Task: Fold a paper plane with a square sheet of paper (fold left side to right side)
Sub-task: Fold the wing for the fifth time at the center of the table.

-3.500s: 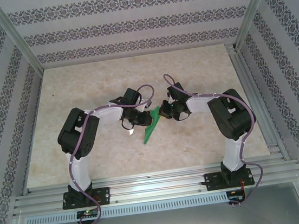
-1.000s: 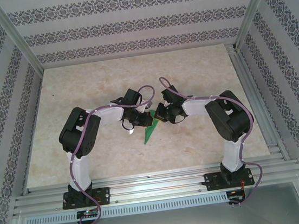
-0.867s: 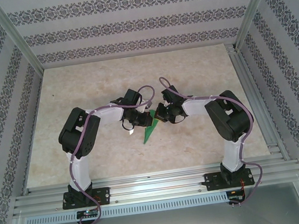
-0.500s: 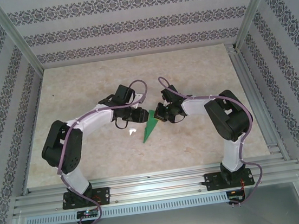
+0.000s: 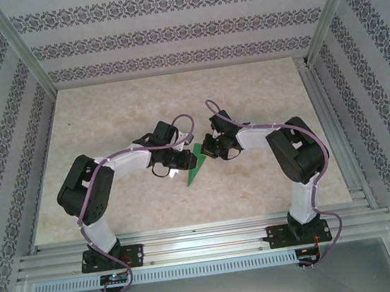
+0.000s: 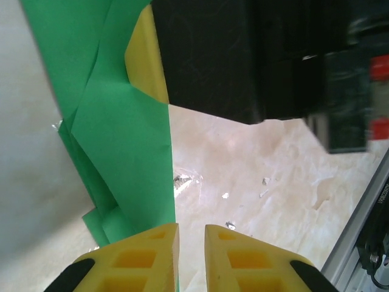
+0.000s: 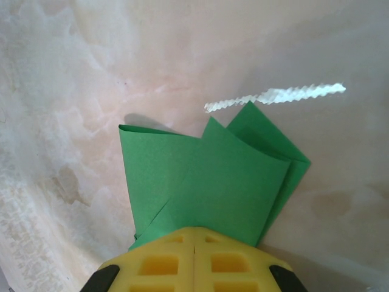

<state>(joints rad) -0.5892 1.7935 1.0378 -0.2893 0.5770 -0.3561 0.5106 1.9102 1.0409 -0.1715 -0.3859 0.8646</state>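
Arms meet at the middle of the pale marbled table [image 5: 106,114] in the overhead view, where the paper plane [image 5: 194,170], a slim green dart, lies with its point toward the near edge. The left gripper [image 5: 189,159] reaches in from the left to the dart's wide far end, and the right gripper [image 5: 207,150] comes to the same end from the right. Patterned walls and aluminium rails frame the table.

From the left wrist, the left gripper [image 6: 190,228] shows its two yellow fingers [image 6: 140,255] a narrow gap apart, with bare table [image 6: 261,182] visible between them. The paper plane [image 6: 121,152] stands as a creased green band running up the left of the frame, its straight right edge coming down to the inner side of the left-hand finger. Whether that finger touches the paper cannot be told. At the top, the black body of the right gripper [image 6: 213,55] sits against the paper, one yellow finger [image 6: 147,58] beside the green edge.

From the right wrist, the right gripper [image 7: 194,234] has its yellow fingers pressed together, pinching the paper plane [image 7: 206,176]. The green layers fan out from the fingertips just above the table [image 7: 73,73], with overlapping folded corners at the far side. A bright wavy glint [image 7: 273,97] lies on the tabletop beyond the paper.
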